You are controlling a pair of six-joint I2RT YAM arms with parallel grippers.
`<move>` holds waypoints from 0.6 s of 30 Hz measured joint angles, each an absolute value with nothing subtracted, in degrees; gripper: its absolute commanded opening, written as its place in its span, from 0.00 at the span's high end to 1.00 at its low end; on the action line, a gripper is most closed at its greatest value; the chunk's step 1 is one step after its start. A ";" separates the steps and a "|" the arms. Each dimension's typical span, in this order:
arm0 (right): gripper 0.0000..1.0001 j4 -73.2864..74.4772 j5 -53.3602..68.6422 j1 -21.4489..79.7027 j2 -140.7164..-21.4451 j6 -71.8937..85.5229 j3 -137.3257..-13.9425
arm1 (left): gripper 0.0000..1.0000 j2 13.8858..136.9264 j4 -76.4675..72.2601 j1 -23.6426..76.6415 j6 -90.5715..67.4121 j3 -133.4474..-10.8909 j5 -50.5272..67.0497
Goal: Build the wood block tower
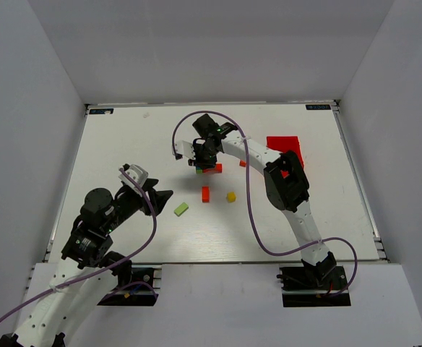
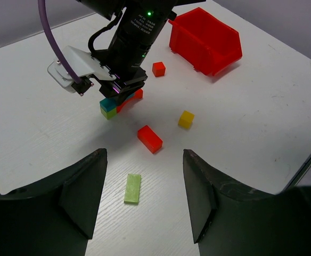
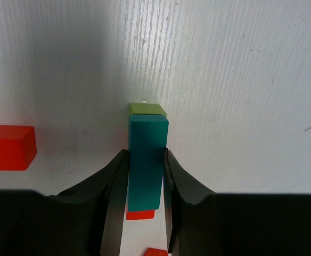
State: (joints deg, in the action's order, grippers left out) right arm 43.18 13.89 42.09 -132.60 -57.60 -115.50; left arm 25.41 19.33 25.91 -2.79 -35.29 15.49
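Grip: right claw pinching teal bar atop lime block; left claw wide, empty

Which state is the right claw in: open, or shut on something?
Shut on the teal block: fingers of the right claw press both its sides.

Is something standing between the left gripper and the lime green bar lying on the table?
Nothing visible does. The lime green bar lies alone, framed between the fingers of the open left gripper; the red bar lies beyond it.
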 measured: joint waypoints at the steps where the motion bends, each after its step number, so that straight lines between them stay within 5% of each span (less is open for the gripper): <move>1: 0.85 43.18 13.89 42.09 -132.60 -57.60 -115.50 | 0.31 25.41 19.33 25.91 -2.79 -35.29 15.49; 18: 0.73 43.18 13.82 42.09 -132.60 -57.58 -115.50 | 0.31 25.41 19.31 25.91 -2.79 -35.29 15.49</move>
